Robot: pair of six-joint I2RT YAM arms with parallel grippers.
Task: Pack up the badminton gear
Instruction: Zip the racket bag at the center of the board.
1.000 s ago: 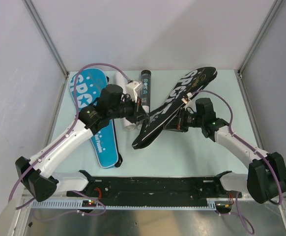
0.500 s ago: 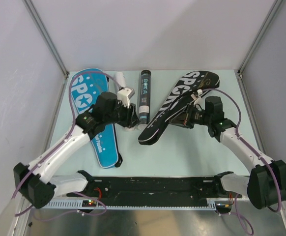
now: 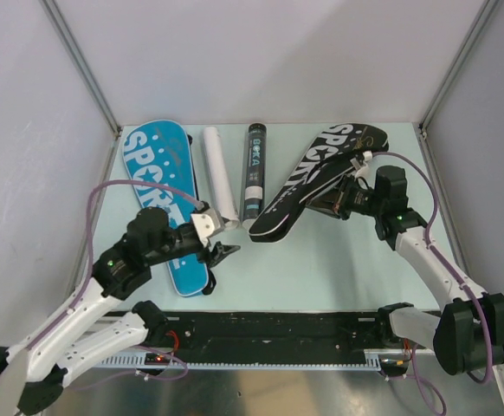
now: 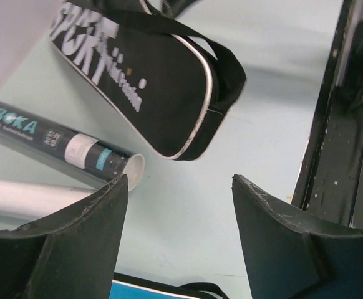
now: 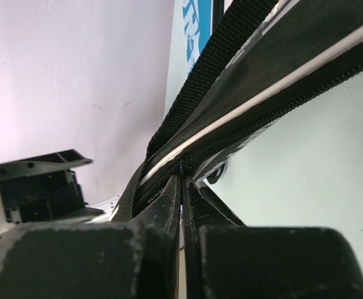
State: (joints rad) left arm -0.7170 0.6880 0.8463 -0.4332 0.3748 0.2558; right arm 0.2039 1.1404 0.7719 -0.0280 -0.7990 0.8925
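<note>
Left gripper [image 3: 222, 252] retreated, wide and empty; right gripper [image 3: 339, 201] pinching black cover [image 3: 319, 173], dragged rightward; blue cover [image 3: 158, 169], white tube [image 3: 219, 173], black tube [image 3: 254, 169] lined up, packing looks nearly done.

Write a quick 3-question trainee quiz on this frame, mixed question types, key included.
1. Fill in: between the blue cover and the black cover lie two long ___.
2. Pick one: the right tool is shut on (A) the blue cover, (B) the black cover, (C) nothing.
3. True or false: the left tool is open and holds nothing.

Key
1. tubes: a white tube and a black tube, side by side.
2. B. It pinches the cover's zipped edge.
3. True.
</note>
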